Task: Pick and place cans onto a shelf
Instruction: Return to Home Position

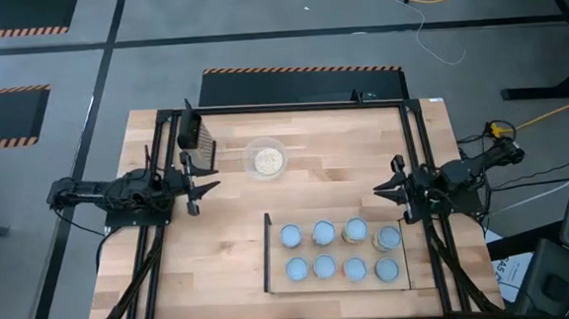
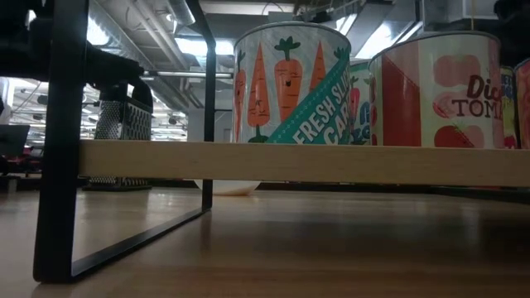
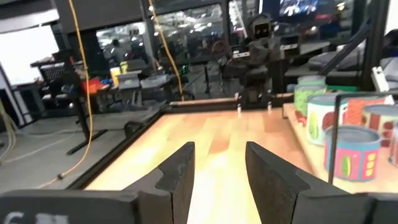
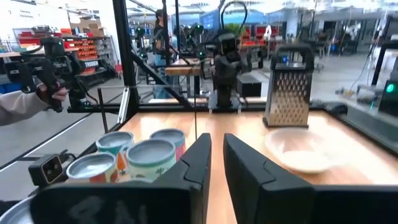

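Eight short metal cans (image 1: 324, 266) are sitting on the flat light-wood shelf (image 1: 274, 254).
Left gripper (image 1: 205, 189) is hovering well apart, dark fingers partly open; right gripper (image 1: 378, 188) is hovering beside the shelf, fingers barely parted, empty.

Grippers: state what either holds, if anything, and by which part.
Nothing is held: the left gripper and right gripper are both empty, cans standing on the shelf.

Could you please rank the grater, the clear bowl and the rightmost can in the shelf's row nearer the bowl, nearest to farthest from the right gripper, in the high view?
From the right gripper:
1. The rightmost can, on the shelf, just beside it.
2. The clear bowl, mid-table.
3. The grater, farther left, by the left gripper.
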